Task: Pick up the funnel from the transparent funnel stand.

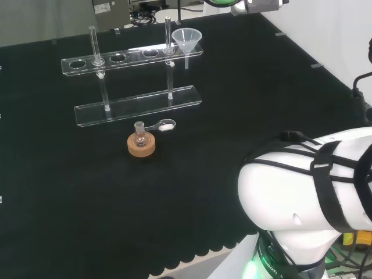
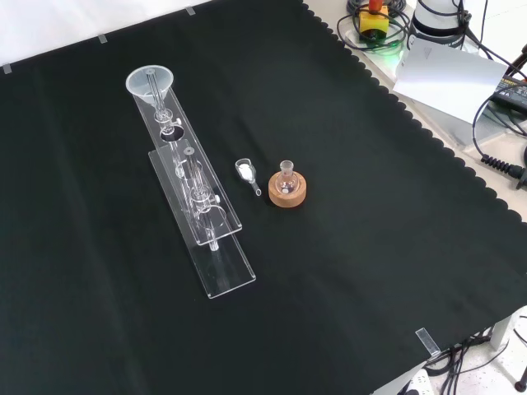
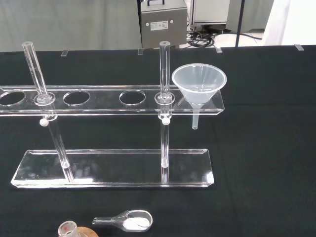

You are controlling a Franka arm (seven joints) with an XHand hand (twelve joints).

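Note:
A clear plastic funnel [image 1: 186, 39] sits upright in the end hole of the transparent funnel stand [image 1: 138, 105], at the shelf's right end in the head view. Its stem hangs down below the shelf. In the front view the funnel [image 2: 150, 83] is at the far end of the stand [image 2: 222, 271]. The wrist view looks at the funnel [image 3: 199, 84] from the front, with the stand's base plate [image 3: 113, 168] below it. The shelf's other holes are empty. Two clear posts carry the shelf.
A small glass flask on a cork ring [image 1: 142, 143] stands in front of the stand, with a clear scoop of white powder [image 1: 165, 124] beside it. The arm's white links [image 1: 308, 192] are at the head view's lower right. Cables and a paper sheet [image 2: 449, 74] lie past the cloth's scalloped edge.

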